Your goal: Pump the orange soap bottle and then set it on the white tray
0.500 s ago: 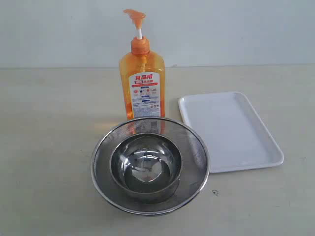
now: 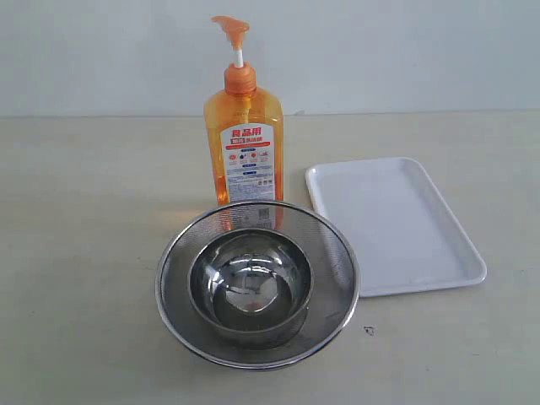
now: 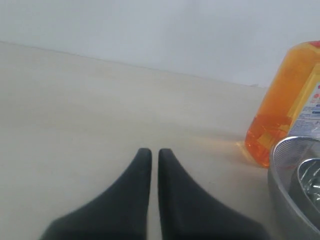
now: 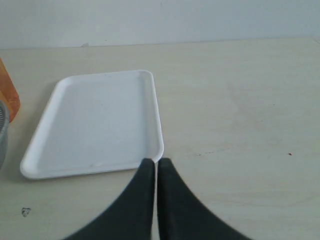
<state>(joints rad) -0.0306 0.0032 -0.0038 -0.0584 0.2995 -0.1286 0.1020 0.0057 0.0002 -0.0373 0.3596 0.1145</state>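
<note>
Nothing has shifted in the last half second. The bottle (image 2: 243,148) stands upright where it did, at the far middle of the table (image 2: 84,211). Its pump head (image 2: 229,25) is fully raised, with the white stem showing. Just in front of it sits the strainer (image 2: 342,253) with a steel bowl (image 2: 251,283) nested inside. The tray (image 2: 392,224) lies bare to the right, just beside the strainer and apart from the bottle.

Neither arm shows in the exterior view. The left tool (image 3: 150,152) has its fingers pressed together on nothing and sits low over bare table left of the bottle. The right tool (image 4: 156,162) is likewise closed and empty, on the near side of the tray by one corner.

With no motion and the pump up, the task looks unstarted: both the pumping and the placing are yet to do. A closed tool could press the pump head down as it is. For the lift, a tool must first open wide enough to take the bottle's body.
</note>
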